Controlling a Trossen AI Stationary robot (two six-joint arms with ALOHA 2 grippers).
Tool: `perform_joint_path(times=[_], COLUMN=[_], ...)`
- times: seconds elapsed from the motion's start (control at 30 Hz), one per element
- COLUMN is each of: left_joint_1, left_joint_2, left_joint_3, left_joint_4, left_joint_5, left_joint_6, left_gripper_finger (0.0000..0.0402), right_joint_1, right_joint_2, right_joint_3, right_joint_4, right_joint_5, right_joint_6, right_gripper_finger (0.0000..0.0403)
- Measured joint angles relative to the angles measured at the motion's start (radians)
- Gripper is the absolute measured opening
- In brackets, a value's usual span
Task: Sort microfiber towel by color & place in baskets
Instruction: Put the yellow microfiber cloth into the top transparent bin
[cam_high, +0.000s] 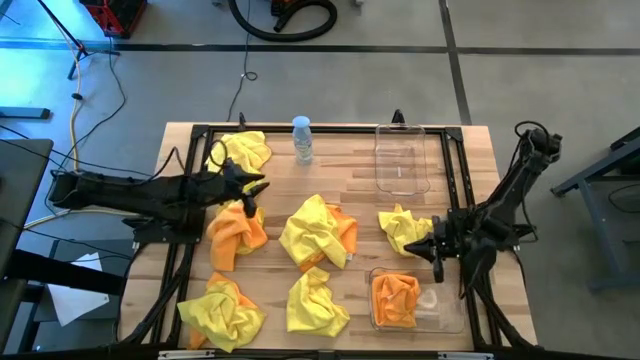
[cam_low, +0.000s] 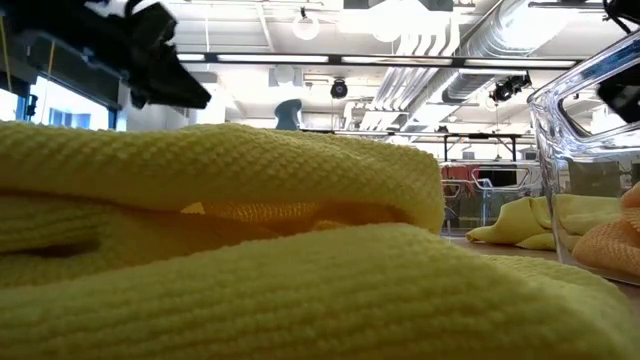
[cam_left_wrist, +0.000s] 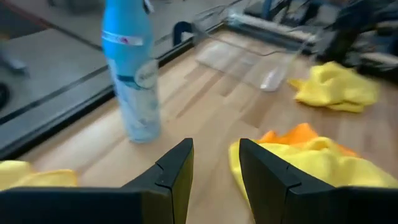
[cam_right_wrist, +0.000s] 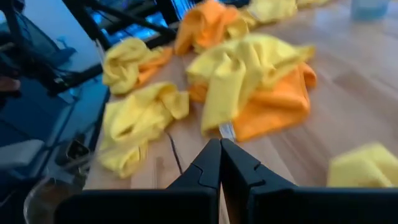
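Left claw (cam_high: 256, 187) fingers apart, empty, bottle (cam_high: 302, 139) at one o'clock: knock-over risk. Right claw (cam_high: 437, 250) pressed together, empty, beside yellow towel (cam_high: 402, 228); may miss grab.

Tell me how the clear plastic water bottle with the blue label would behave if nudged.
The clear plastic water bottle with the blue label stands upright, tall and narrow, so it would probably tip. Being round, it would likely roll across the wooden table. It looks light, though how full it is cannot be told.
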Motion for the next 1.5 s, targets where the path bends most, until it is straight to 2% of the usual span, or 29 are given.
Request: perform_joint_path(times=[0.17, 0.33, 0.43, 0.7, 0.87, 1.03, 1.1, 1.2, 1.33, 1.5], left_joint_1=[0.072, 0.202, 0.294, 0.573, 0.670, 0.705, 0.709, 0.687, 0.638, 0.520], left_joint_2=[0.128, 0.235, 0.290, 0.452, 0.556, 0.654, 0.681, 0.698, 0.654, 0.554], left_joint_3=[0.145, 0.197, 0.197, 0.197, 0.197, 0.197, 0.197, 0.197, 0.216, 0.320], left_joint_4=[-0.245, -0.443, -0.455, -0.426, -0.332, -0.319, -0.337, -0.351, -0.373, -0.524], left_joint_5=[-0.085, -0.074, -0.058, 0.146, 0.229, 0.239, 0.248, 0.240, 0.236, 0.227], left_joint_6=[-0.129, -0.254, -0.285, -0.309, -0.277, -0.249, -0.233, -0.205, -0.196, -0.206], left_gripper_finger=[0.0116, 0.0116, 0.0116, 0.0116, 0.0116, 0.0107, 0.0084, 0.0025, 0.0007, 0.0001], right_joint_1=[-0.147, -0.259, -0.299, -0.343, -0.344, -0.344, -0.344, -0.344, -0.344, -0.344], right_joint_2=[0.001, 0.018, 0.034, 0.066, 0.066, 0.066, 0.066, 0.066, 0.066, 0.066], right_joint_3=[-0.019, -0.019, -0.019, -0.019, -0.019, -0.019, -0.019, -0.019, -0.019, -0.019], right_joint_4=[0.150, 0.191, 0.189, 0.188, 0.188, 0.187, 0.187, 0.187, 0.187, 0.190], right_joint_5=[-0.086, -0.205, -0.246, -0.285, -0.306, -0.304, -0.304, -0.304, -0.298, -0.259], right_joint_6=[-0.191, -0.262, -0.255, -0.241, -0.229, -0.229, -0.228, -0.226, -0.228, -0.229], right_gripper_finger=[0.0000, 0.0000, 0.0000, 0.0000, 0.0000, 0.0000, 0.0000, 0.0000, 0.0000, 0.0000])
